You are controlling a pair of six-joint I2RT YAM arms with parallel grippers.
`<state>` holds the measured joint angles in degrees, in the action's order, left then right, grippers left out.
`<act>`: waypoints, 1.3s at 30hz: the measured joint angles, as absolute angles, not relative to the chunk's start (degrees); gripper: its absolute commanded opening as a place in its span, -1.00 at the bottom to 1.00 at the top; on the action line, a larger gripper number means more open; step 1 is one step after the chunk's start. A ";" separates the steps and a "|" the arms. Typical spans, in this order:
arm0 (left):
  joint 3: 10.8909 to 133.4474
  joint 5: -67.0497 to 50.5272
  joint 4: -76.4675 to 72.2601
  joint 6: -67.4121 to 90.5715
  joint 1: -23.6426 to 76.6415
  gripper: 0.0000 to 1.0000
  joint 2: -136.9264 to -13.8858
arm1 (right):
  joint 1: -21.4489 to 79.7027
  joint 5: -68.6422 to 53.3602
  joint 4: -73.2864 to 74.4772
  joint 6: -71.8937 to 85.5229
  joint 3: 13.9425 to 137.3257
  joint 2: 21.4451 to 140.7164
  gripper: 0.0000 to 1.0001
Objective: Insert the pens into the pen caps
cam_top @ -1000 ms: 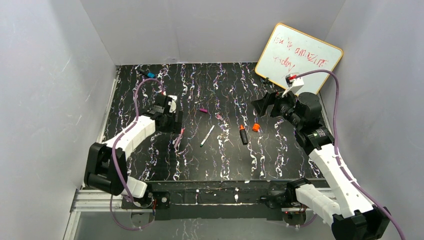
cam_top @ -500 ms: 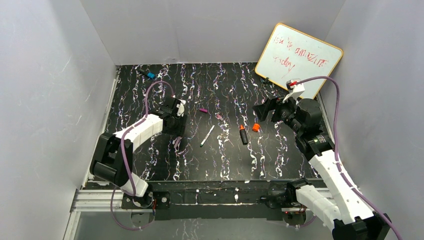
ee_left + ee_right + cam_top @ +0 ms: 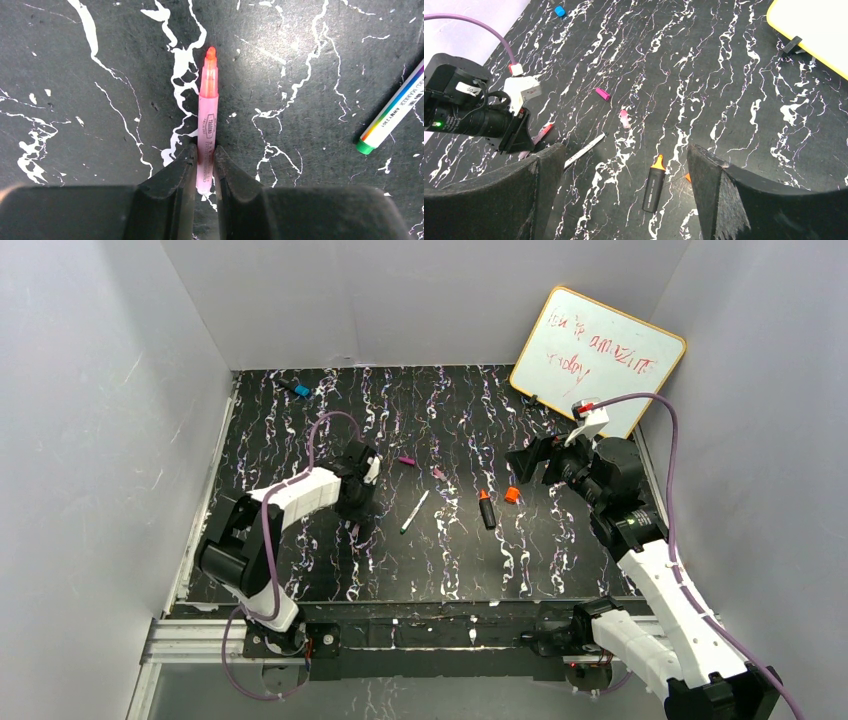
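My left gripper (image 3: pixel 205 150) is shut on the rear end of the slim pink pen (image 3: pixel 207 125), which lies flat on the black marbled table with its orange-red tip pointing away. Right of it lies the white pen (image 3: pixel 392 115) (image 3: pixel 414 511). The black marker with an orange tip (image 3: pixel 486 510) (image 3: pixel 654 182) lies mid-table, and the orange cap (image 3: pixel 512 495) sits just to its right. The magenta cap (image 3: pixel 406 460) and the pale pink cap (image 3: pixel 438 473) lie behind the white pen. My right gripper (image 3: pixel 624 150) hangs open above the marker, holding nothing.
A whiteboard (image 3: pixel 597 358) with red writing leans against the back right wall. A small black piece with a blue end (image 3: pixel 298 389) lies at the back left corner. White walls close in the table on three sides.
My left gripper has come down and forward over the pink pen and closed on it. The right arm shifted slightly towards the marker, then held still with its jaws open.
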<state>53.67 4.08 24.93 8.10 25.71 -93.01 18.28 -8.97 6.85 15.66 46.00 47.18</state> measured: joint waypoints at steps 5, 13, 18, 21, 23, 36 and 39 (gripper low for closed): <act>57.74 4.36 27.22 8.12 25.87 -0.79 -96.47 | 18.28 -9.02 6.81 15.66 46.00 47.18 0.97; 69.84 3.86 26.98 9.52 28.23 -0.79 -106.24 | 18.28 -9.78 4.69 18.48 45.93 48.80 0.97; 73.41 3.60 26.63 10.09 29.63 -0.71 -108.95 | 18.28 -6.04 6.00 24.69 47.27 56.64 0.97; 73.69 3.51 26.41 10.37 29.91 -0.26 -109.14 | 18.28 -3.95 6.74 31.68 47.46 60.88 0.97; 73.69 3.33 26.30 10.44 29.91 0.01 -109.12 | 18.44 -2.92 6.74 37.01 47.81 63.35 0.97; 73.56 3.22 28.36 8.58 23.49 0.66 -87.46 | 35.77 2.96 11.35 54.19 79.81 96.01 0.61; 71.40 3.84 28.64 7.73 16.47 0.69 -80.01 | 38.81 3.27 15.33 57.32 85.95 104.40 0.61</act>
<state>71.40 3.84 28.64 7.73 16.47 -80.01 38.81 3.27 15.33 57.32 85.95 104.40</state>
